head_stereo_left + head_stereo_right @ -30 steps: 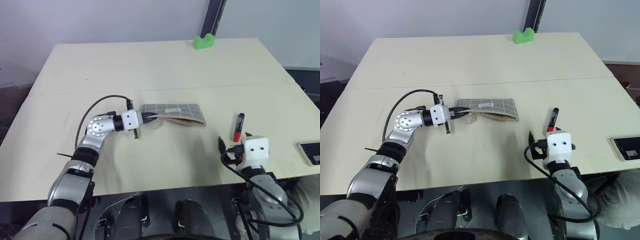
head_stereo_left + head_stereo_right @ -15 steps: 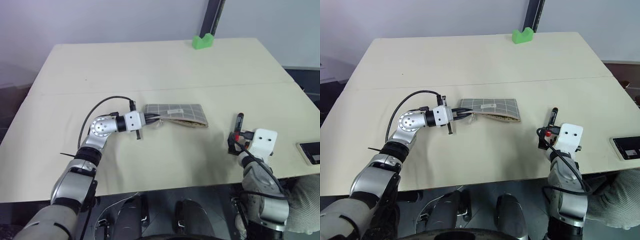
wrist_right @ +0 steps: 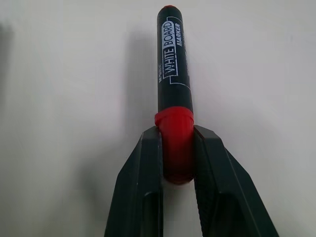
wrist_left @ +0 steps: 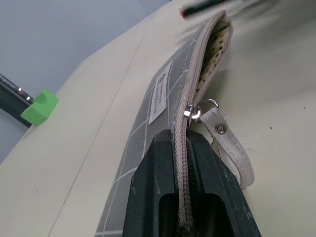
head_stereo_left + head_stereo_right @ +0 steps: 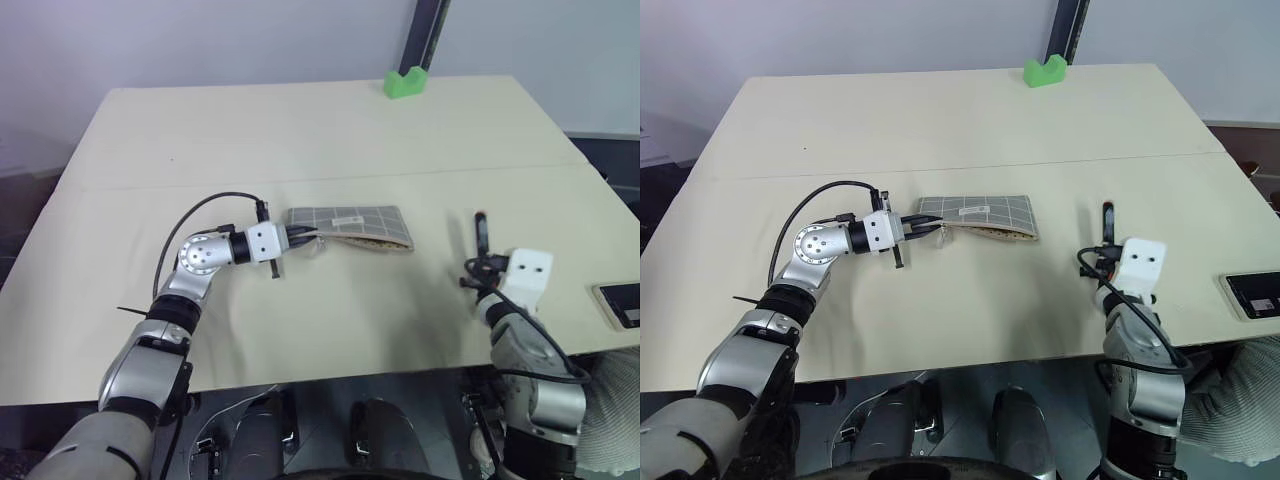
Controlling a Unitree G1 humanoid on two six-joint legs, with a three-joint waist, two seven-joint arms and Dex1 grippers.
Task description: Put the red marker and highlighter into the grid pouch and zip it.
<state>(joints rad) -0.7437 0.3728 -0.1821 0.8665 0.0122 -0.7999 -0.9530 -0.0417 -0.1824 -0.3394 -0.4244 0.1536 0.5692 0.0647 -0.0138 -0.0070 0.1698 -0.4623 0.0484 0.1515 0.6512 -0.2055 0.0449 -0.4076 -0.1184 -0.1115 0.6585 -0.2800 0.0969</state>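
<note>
**Operator:** State each gripper's condition and locate the task items.

**Technician:** The left gripper point(image 4: 183, 197) is clamped on the zipper edge of the grid pouch point(image 5: 350, 222), at the pouch's closed end. The pouch is held with its zipper edge raised off the table point(image 5: 300, 130), long axis running left to right, with its mouth gaping at the end that faces the right arm. The zipper pull point(image 4: 197, 111) sits just past the left fingertips. The right gripper point(image 3: 177, 163) is closed on the red cap end of the red marker point(image 3: 175, 89); the black barrel projects straight ahead beyond the fingertips, in line with the fingers. No highlighter is visible on the table.

**Operator:** Which relation governs the next move?

**Technician:** The pouch mouth lies to the left of the right gripper, well apart from it across bare table. The marker's long axis points away from the robot, roughly crosswise to the pouch's long axis. In my judgement, the right arm must carry the marker leftward and turn it until the barrel lines up with the opening, while the left gripper holds the pouch steady.
</note>
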